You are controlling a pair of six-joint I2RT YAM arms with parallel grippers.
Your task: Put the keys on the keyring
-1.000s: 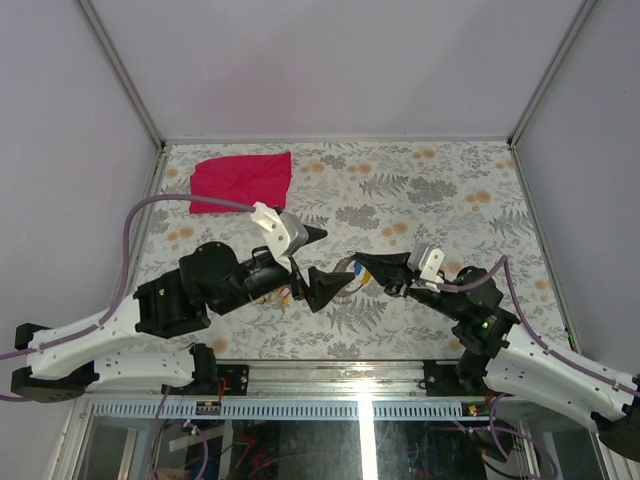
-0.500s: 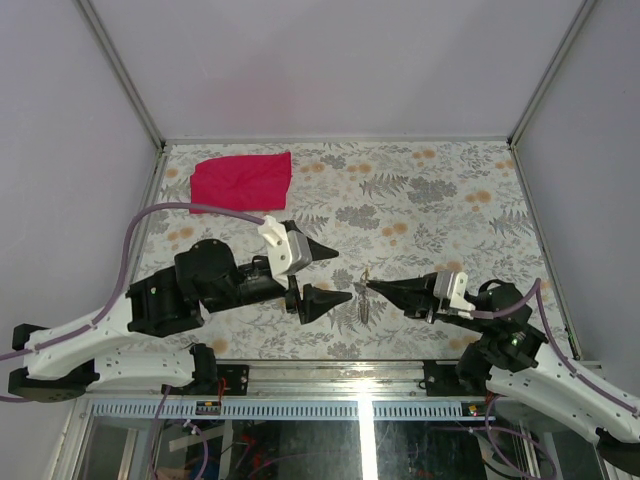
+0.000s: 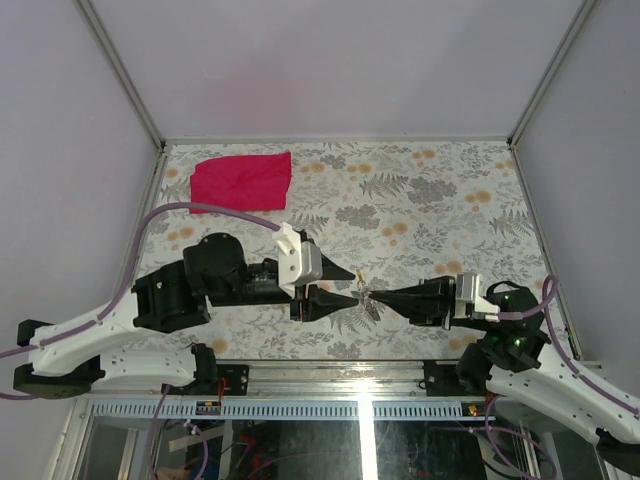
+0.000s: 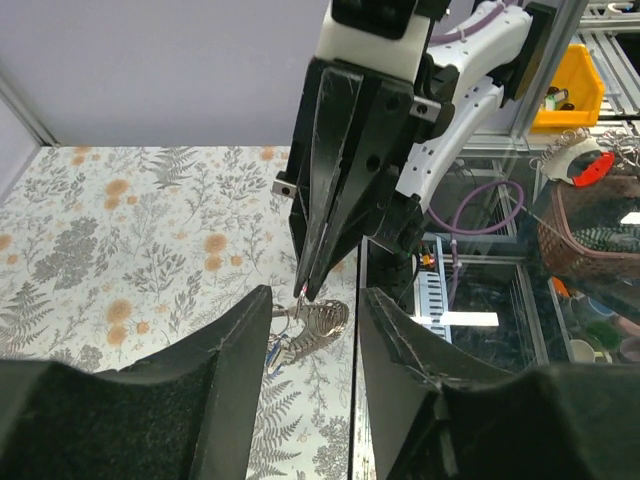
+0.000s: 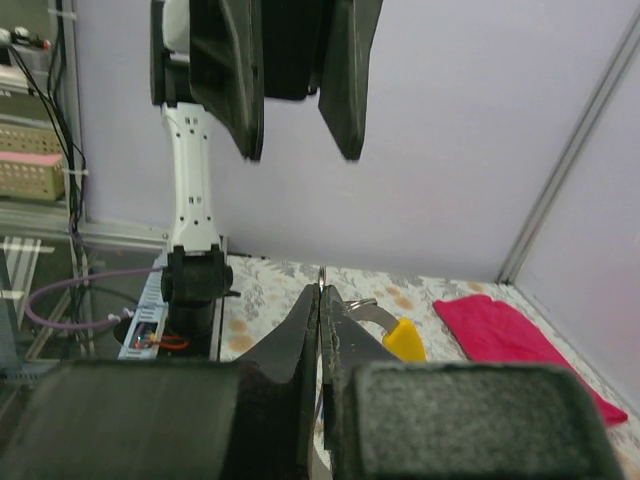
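Right gripper [image 3: 373,294] pinching silvery chain keyring [image 4: 314,318], yellow-headed key [image 5: 405,340] beside it, left gripper [image 3: 353,286] spread.

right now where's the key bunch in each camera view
Top external: key bunch centre, between both arms' tips.
Left wrist: key bunch lower centre, between its own fingers.
Right wrist: key bunch centre, yellow head beside the jaws.
Shared landmark: right gripper pinching it.
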